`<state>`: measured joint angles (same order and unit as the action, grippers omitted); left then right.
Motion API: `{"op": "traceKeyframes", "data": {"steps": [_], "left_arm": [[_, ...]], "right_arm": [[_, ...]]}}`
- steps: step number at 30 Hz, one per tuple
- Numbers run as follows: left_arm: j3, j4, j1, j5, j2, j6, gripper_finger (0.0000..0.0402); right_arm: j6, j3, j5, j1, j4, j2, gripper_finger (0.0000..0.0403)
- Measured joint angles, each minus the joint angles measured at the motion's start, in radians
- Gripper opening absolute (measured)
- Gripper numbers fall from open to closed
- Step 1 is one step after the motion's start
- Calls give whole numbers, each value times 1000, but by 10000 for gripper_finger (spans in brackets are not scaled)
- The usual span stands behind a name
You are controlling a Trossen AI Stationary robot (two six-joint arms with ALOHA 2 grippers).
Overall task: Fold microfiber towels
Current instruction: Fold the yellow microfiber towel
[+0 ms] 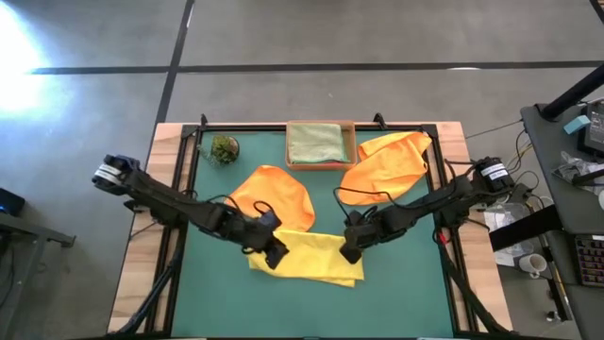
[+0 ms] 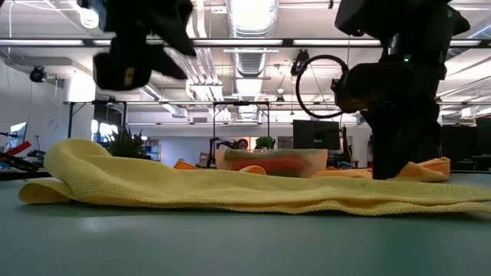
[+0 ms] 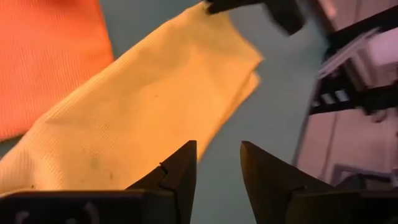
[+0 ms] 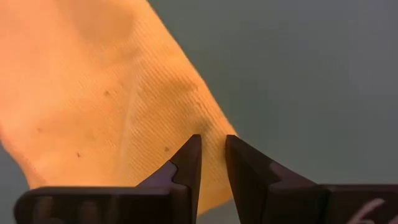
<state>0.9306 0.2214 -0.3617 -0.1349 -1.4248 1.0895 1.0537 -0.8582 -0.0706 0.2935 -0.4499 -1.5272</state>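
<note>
Green mat (image 1: 396, 293): both pincers (image 1: 276, 253) (image 1: 347, 251) flank yellow towel (image 1: 311, 260)

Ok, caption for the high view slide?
Both pincers, left and right, at opposite ends of the yellow towel on the green mat.

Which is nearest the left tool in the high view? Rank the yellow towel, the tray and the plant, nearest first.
From the left tool:
1. Yellow towel, right beside it, toward the table's middle.
2. Plant, at the far edge, left side.
3. Tray, at the far edge, centre, holding a folded sage towel.
</note>
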Motion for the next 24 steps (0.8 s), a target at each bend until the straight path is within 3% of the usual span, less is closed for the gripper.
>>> {"op": "traceKeyframes", "data": {"steps": [13, 19, 24], "left_arm": [[10, -78, -2, 127, -326, 82, 109], [16, -38, -1, 134, -350, 107, 108], [20, 92, 1, 134, -327, 64, 108]], "right_arm": [[37, 28, 185, 35, 59, -1, 65], [55, 29, 203, 87, 134, -11, 65], [62, 27, 236, 121, 183, -51, 65]]}}
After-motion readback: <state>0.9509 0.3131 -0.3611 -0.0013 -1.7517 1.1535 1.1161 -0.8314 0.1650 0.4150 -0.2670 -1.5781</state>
